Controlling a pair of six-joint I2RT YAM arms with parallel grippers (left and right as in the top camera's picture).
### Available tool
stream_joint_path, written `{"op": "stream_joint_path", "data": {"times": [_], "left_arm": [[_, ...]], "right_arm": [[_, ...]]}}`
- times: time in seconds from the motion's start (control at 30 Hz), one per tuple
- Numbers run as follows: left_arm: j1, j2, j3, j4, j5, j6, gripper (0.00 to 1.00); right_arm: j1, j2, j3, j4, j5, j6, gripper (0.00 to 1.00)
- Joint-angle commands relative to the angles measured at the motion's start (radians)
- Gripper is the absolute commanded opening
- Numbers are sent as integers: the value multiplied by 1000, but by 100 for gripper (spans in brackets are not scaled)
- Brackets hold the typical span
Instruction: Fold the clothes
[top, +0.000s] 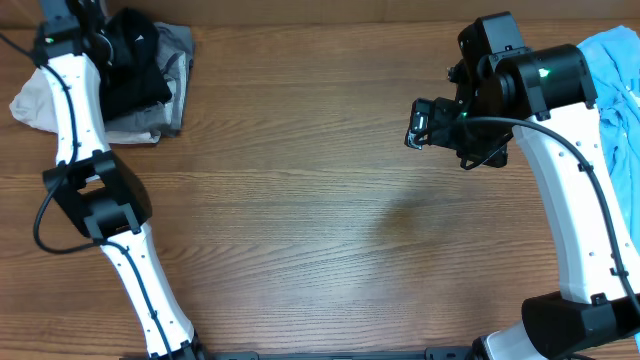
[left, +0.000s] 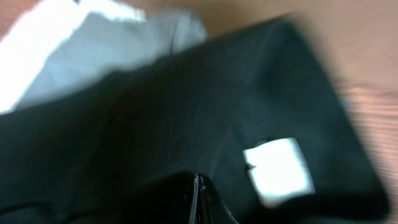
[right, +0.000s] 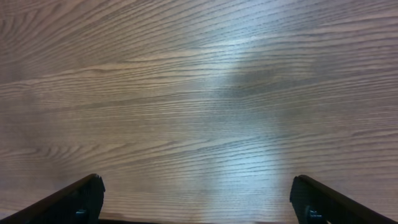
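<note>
Far-left table (top: 300, 220) corner: left gripper (left: 196, 186) pinched closed on the black shirt (top: 140, 75) (blurred wrist view), heaped on a grey garment (top: 172, 112) and a white garment (top: 35, 100) — right gripper (right: 199, 199) wide open over wood, near the light blue garment (top: 620, 100).

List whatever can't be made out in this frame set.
- Left wrist: blur smears the black shirt; its white patch is unreadable.
- Overhead: left claw tips lost against black fabric.
- Overhead: light blue garment cut off by the right edge and partly under the right arm.
</note>
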Motion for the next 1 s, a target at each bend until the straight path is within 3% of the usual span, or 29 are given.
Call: {"op": "stream_joint_path", "data": {"times": [0.0, 0.2, 0.43, 0.57, 0.97], "left_arm": [[5, 95, 13, -8, -57, -13, 4], [4, 59, 31, 9, -47, -12, 5], [-2, -125, 48, 18, 5, -16, 4], [10, -187, 48, 8, -102, -16, 4], [88, -112, 5, -55, -135, -12, 4]], "right_arm": [[4, -18, -23, 18, 12, -2, 100], [4, -18, -23, 30, 12, 2, 100], [4, -18, -23, 32, 11, 17, 100], [4, -18, -23, 31, 11, 17, 100], [4, -18, -23, 28, 8, 17, 100]]}}
